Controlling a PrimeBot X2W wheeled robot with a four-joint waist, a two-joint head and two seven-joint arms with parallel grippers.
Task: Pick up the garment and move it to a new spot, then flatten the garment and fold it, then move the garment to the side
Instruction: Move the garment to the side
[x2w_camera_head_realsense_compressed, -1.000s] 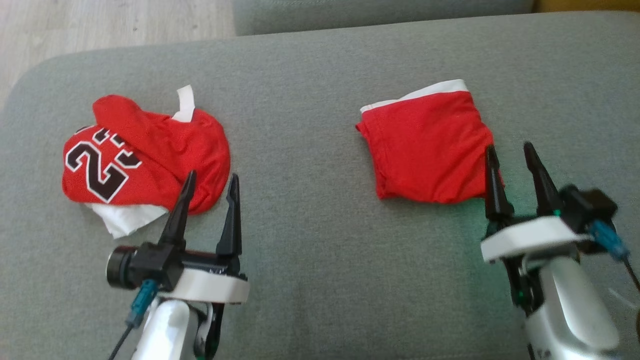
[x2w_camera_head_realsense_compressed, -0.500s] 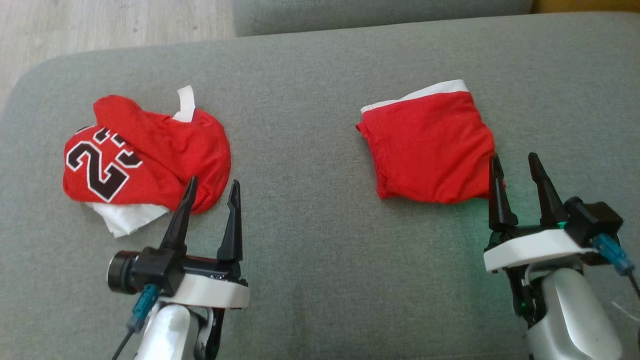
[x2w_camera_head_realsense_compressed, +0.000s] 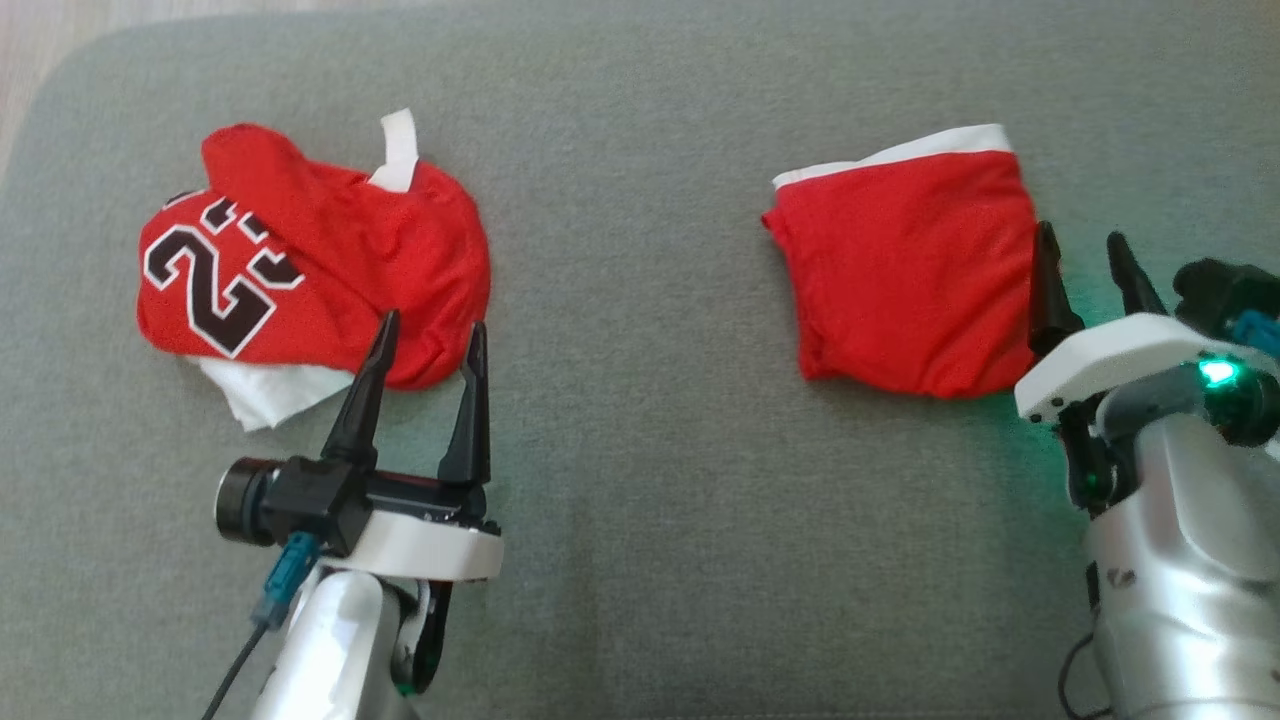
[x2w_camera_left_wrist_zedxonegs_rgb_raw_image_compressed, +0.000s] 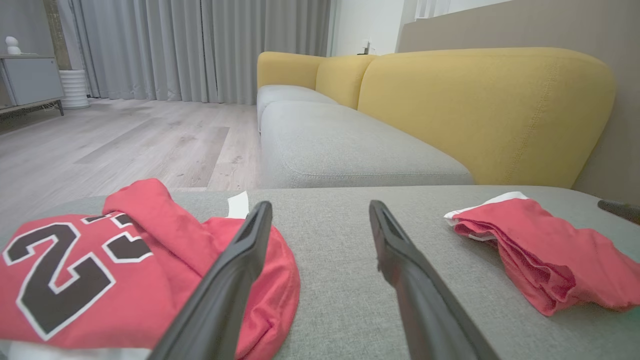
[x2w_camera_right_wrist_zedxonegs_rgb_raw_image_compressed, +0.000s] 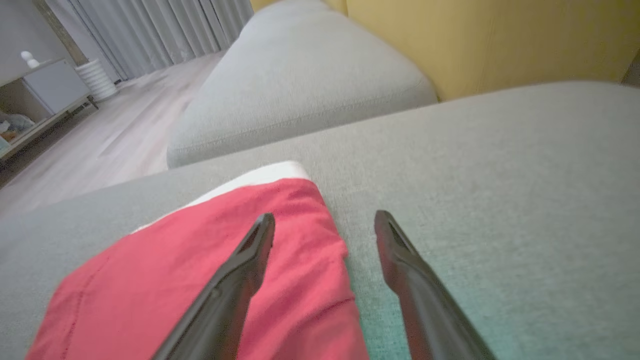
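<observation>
Grey fabric sofa seat (x2w_camera_head_realsense_compressed: 640, 450) carries two red garments, well apart. A crumpled red jersey with a black-and-white number (x2w_camera_head_realsense_compressed: 330, 260) lies on the seat's left part. A white layer pokes out under its near edge and a white strip sticks up at its far edge. A folded red garment with a white band along its far edge (x2w_camera_head_realsense_compressed: 905, 270) lies on the right part, flat, roughly square.

Left claw (x2w_camera_head_realsense_compressed: 433, 322) is spread wide and holds nothing. It sits at the jersey's near right edge. In the left wrist view, the left claw (x2w_camera_left_wrist_zedxonegs_rgb_raw_image_compressed: 321, 206) has one finger over the jersey (x2w_camera_left_wrist_zedxonegs_rgb_raw_image_compressed: 125, 280) hem and the other over bare seat. Contact can't be told.

Right claw (x2w_camera_head_realsense_compressed: 1080, 235) is also wide and holds nothing, just beside the folded garment's right edge. In the right wrist view, the right claw (x2w_camera_right_wrist_zedxonegs_rgb_raw_image_compressed: 325, 215) has one finger over the red cloth (x2w_camera_right_wrist_zedxonegs_rgb_raw_image_compressed: 175, 280) and the other over bare grey seat. Touching or not can't be told.

The left wrist view also shows the folded garment (x2w_camera_left_wrist_zedxonegs_rgb_raw_image_compressed: 550, 250) at right, a yellow upholstered backrest (x2w_camera_left_wrist_zedxonegs_rgb_raw_image_compressed: 485, 110), a pale wood floor (x2w_camera_left_wrist_zedxonegs_rgb_raw_image_compressed: 125, 145) and grey curtains (x2w_camera_left_wrist_zedxonegs_rgb_raw_image_compressed: 200, 50) behind.
</observation>
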